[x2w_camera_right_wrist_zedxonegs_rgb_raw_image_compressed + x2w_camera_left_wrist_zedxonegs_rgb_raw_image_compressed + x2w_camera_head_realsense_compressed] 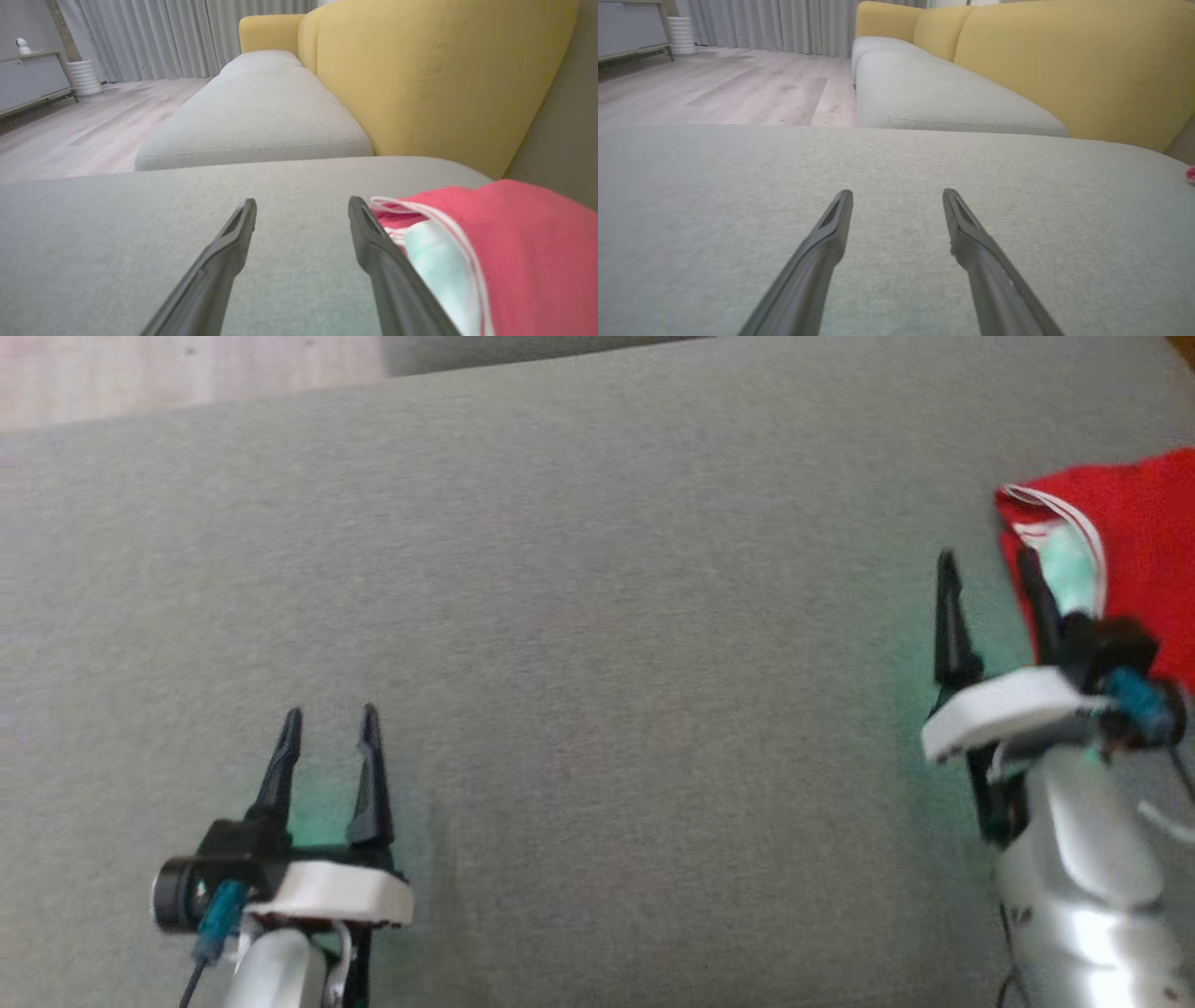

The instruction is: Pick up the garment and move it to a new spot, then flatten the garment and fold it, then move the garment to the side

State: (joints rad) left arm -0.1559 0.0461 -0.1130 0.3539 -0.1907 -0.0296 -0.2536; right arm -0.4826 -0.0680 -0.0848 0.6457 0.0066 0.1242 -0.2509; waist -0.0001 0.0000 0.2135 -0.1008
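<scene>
Right hand [988, 560] stood open just beside the garment [1144, 523], which lay at the cushion [597, 616] edge, likely set aside; left hand [332, 714] idled open, empty.

Grey seat cushion [597, 663] showing matt woven cloth; red garment [1144, 532] looking soft cloth; forearm [1083, 887] gleaming glossy silver; floor [738, 93] showing pale wood

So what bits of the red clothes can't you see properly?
Head view: the red garment runs off the right edge, and the right gripper covers its near part, so its whole shape is hidden.
Right wrist view: it is cut off by the right and bottom edges. Whether the finger beside it touches it is unclear.
Left wrist view: it is a red speck at the right edge, too small to read.
</scene>
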